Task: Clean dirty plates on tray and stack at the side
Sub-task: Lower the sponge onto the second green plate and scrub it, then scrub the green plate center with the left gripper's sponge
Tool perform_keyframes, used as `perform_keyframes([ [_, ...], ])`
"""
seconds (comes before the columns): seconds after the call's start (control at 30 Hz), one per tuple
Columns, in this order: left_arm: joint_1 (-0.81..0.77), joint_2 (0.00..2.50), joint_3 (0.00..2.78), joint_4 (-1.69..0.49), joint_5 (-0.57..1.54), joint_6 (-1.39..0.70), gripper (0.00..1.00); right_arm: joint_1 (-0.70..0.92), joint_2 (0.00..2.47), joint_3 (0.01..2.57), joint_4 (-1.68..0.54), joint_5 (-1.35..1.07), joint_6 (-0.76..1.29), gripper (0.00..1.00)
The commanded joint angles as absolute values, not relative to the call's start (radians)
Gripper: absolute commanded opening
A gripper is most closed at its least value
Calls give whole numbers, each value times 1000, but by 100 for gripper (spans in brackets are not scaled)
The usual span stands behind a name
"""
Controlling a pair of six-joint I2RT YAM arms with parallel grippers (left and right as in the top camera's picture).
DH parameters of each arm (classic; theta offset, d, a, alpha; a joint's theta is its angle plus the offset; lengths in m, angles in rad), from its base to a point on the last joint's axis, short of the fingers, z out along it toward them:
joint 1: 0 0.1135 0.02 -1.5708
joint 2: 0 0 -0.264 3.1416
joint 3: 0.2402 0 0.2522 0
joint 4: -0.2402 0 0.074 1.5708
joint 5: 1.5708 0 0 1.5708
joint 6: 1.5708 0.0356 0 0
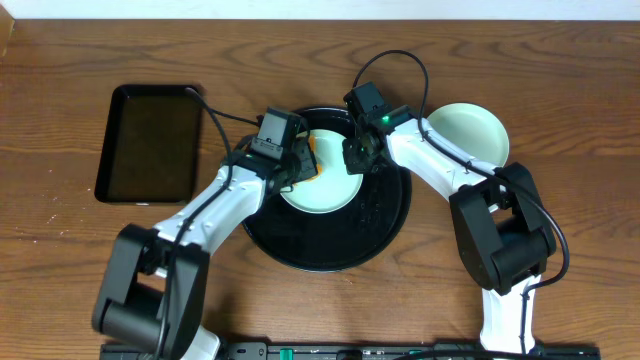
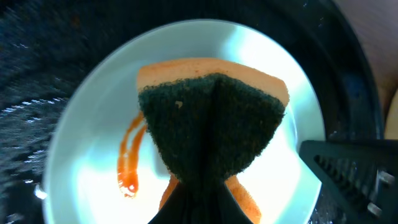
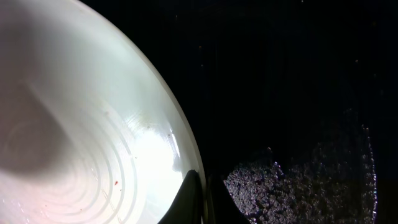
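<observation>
A pale mint-blue plate lies on the round black tray. My left gripper is shut on an orange sponge with a dark green scouring face and presses it on the plate, beside an orange-brown smear. My right gripper is shut on the plate's right rim; in the right wrist view the rim sits between its two fingers. A second pale plate rests on the table right of the tray.
A smaller rectangular black tray lies at the far left on the wooden table. The round tray's floor is wet and speckled. The right gripper's finger shows at the plate's edge in the left wrist view.
</observation>
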State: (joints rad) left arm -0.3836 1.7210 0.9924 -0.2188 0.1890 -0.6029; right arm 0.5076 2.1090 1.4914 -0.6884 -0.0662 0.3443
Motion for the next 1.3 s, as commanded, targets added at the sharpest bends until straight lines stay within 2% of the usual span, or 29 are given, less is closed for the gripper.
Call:
perform_keyframes([
  [0.0, -405, 1756, 986, -206, 220, -630, 8, 514, 2129, 1502, -689, -26, 344, 1],
  [0.17, -434, 1777, 986, -184, 210, -628, 8, 514, 2129, 1499, -688, -25, 344, 1],
  [0.37, -456, 1777, 988, -235, 56, -621, 7, 514, 2129, 1494, -688, -25, 344, 1],
  [0.63, -456, 1777, 1004, -286, -51, -493, 8, 514, 2129, 1494, -683, -25, 344, 1],
  [0.87, -456, 1786, 1004, -252, -65, -340, 8, 514, 2129, 1494, -686, -26, 344, 1],
  [1.13, -448, 1794, 1003, -279, -579, -298, 8, 514, 2129, 1489, -691, -26, 344, 1],
  [1.27, -451, 1760, 1006, -278, -598, -300, 8, 514, 2129, 1489, -691, -26, 344, 1],
])
